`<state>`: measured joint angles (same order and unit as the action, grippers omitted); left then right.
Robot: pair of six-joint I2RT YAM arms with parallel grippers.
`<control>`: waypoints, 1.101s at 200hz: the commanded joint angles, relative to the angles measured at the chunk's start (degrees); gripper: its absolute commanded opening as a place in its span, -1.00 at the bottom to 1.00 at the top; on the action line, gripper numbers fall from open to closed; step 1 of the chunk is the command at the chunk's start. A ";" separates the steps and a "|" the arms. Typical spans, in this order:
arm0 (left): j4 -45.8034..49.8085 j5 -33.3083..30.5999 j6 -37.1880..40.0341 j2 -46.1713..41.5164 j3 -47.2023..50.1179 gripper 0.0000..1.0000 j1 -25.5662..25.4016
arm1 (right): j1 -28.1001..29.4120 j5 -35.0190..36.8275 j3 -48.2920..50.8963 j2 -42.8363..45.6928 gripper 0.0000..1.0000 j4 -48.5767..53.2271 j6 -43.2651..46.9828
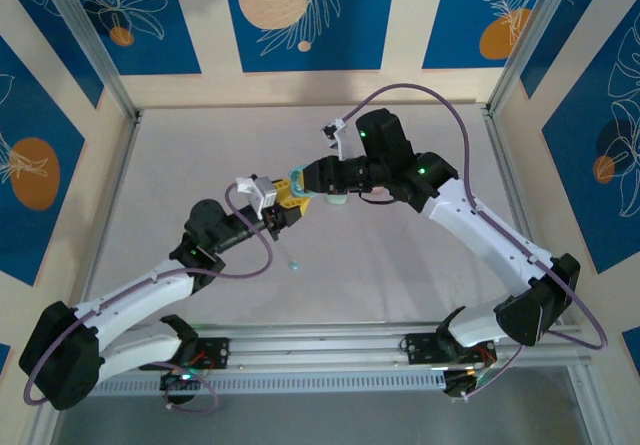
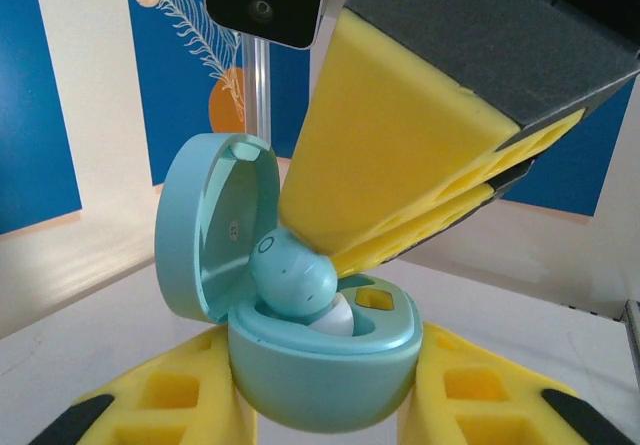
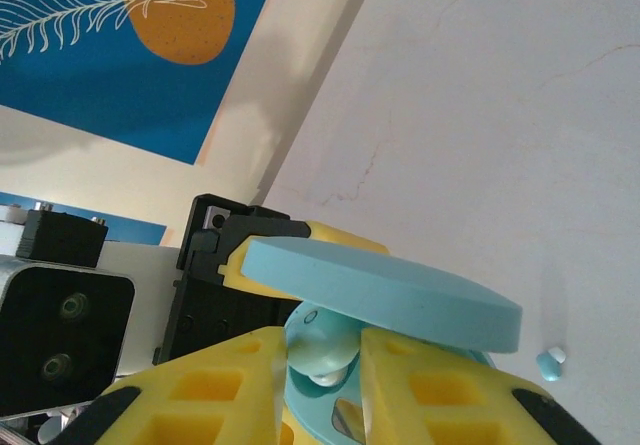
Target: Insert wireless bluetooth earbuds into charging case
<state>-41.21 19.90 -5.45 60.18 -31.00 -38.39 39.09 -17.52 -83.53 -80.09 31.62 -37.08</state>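
Right fingers [image 2: 325,227]: yellow, ribbed, coming down from the upper right in the left wrist view. They are partly open around a pale blue earbud [image 2: 292,280], one finger on each side of it as seen from the right wrist camera. The earbud's rounded blue body stands above the rim, and its white tip sits in the left-hand socket of the charging case [image 2: 330,365].

Left fingers [image 2: 180,395]: yellow, closed on the lower body of the charging case from both sides, holding it with the opening upward.

The charging case is pale blue and pebble-shaped. Its lid [image 2: 205,225] is hinged open and stands nearly upright on the left side. From the right wrist camera the lid appears as a flat blue slab across the frame, just above the earbud.

In the top view the two arms meet near the middle of the bench [image 1: 400,255], with the case held between them, clear of the surface.

A second earbud [image 3: 549,363], pale blue with a white end, lies loose on the bench, well apart from the case and nearer the arm bases.
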 commanded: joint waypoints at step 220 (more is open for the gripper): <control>3.13 -10.90 4.12 -7.74 0.51 -0.50 -0.71 | -11.93 14.54 15.33 18.03 -0.18 4.02 -2.67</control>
<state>-39.31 13.72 -3.49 55.86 -30.98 -38.44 33.56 -8.19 -73.69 -62.00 31.22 -34.76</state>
